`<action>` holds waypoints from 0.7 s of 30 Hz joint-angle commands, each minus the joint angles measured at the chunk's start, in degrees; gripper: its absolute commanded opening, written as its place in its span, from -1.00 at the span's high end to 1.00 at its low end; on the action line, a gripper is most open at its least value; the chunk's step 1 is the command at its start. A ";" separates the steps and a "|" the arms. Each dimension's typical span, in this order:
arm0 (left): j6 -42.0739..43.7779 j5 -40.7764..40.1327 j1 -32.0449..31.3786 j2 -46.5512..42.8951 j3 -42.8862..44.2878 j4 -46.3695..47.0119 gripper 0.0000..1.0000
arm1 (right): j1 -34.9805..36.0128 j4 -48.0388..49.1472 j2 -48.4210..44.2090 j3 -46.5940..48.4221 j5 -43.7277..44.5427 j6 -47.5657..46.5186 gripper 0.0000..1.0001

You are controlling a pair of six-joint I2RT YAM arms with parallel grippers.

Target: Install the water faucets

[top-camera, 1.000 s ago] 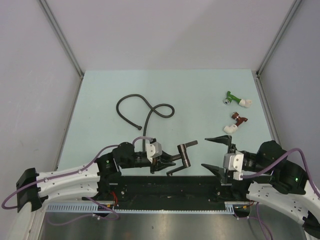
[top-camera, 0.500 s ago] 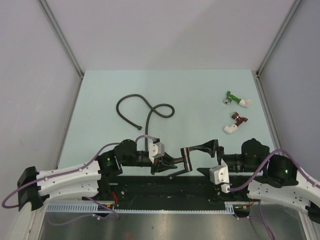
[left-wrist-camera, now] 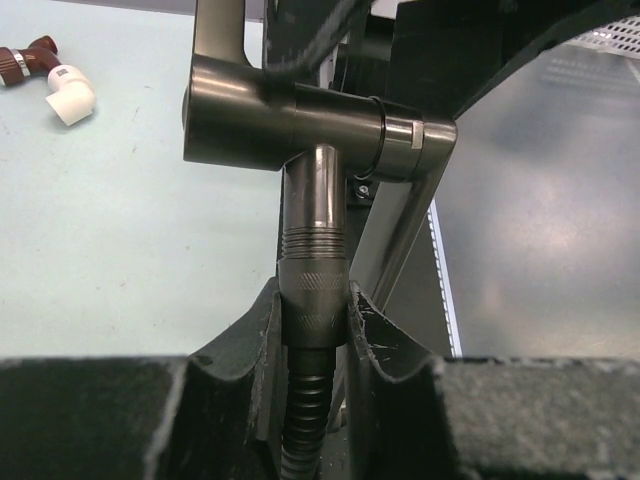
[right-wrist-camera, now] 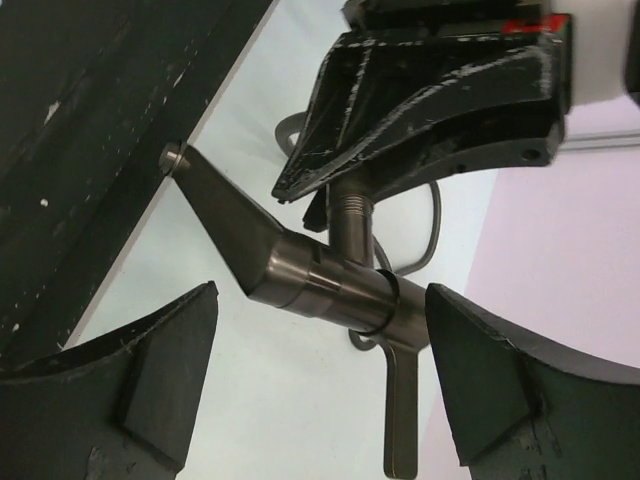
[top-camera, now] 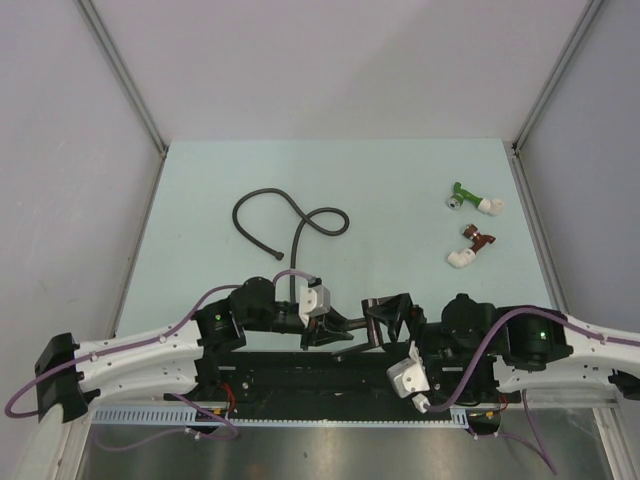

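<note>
The dark grey-brown faucet (top-camera: 376, 312) hangs above the table's near edge. My left gripper (top-camera: 340, 326) is shut on it. In the left wrist view the fingers (left-wrist-camera: 262, 340) clamp the knurled stem (left-wrist-camera: 314, 250) below the T-shaped body (left-wrist-camera: 290, 110), and a ribbed hose runs down from the stem. My right gripper (top-camera: 398, 312) is open. In the right wrist view (right-wrist-camera: 320, 296) its fingers (right-wrist-camera: 160, 370) stand on either side of the faucet body (right-wrist-camera: 330, 285) without touching it. The thin arm (right-wrist-camera: 400, 410) points down.
The coiled black hose (top-camera: 290, 215) lies at the middle left of the pale table and leads toward my left gripper. A green fitting (top-camera: 470, 198) and a dark-red fitting (top-camera: 470, 245) lie at the right; the dark-red one also shows in the left wrist view (left-wrist-camera: 45, 75).
My right arm has swung left and turned, bringing its open gripper down around the faucet body. My left gripper has held the faucet nearly still.
</note>
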 commanded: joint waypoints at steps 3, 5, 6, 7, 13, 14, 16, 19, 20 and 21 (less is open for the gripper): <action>1.29 4.91 1.47 -0.74 3.93 5.12 1.00 | 6.00 -2.01 3.98 2.39 11.12 -2.91 -0.71; 0.94 5.53 1.82 -0.56 3.93 5.38 1.00 | 7.06 -1.83 4.60 2.30 11.92 -3.43 -0.68; 0.77 5.71 1.91 -0.48 3.84 5.56 1.00 | 7.76 -1.74 4.95 2.30 12.97 -3.52 -0.68; 0.59 5.79 2.00 -0.39 3.75 5.82 1.00 | 8.03 -1.74 5.47 2.39 13.41 -3.61 -0.67; -0.11 6.15 2.26 -0.30 3.66 6.62 1.00 | 8.38 -1.31 7.06 2.30 13.16 -1.86 -0.40; -0.29 6.23 2.35 -0.30 3.66 6.70 1.00 | 8.38 -1.22 7.32 2.22 12.72 -1.51 -0.30; -0.47 6.58 2.35 -0.39 3.58 6.97 1.00 | 8.30 -1.04 7.67 2.30 12.37 -0.10 -0.20; -0.82 6.85 2.52 -0.47 3.49 7.58 1.00 | 8.30 -0.78 8.20 2.22 11.58 2.27 -0.01; -0.91 6.94 2.61 -0.39 3.40 7.76 1.00 | 8.29 -0.60 8.29 2.30 10.96 3.06 0.09; -0.99 6.94 2.53 -0.39 3.40 7.93 1.00 | 8.29 -0.25 8.38 2.30 10.78 3.68 0.16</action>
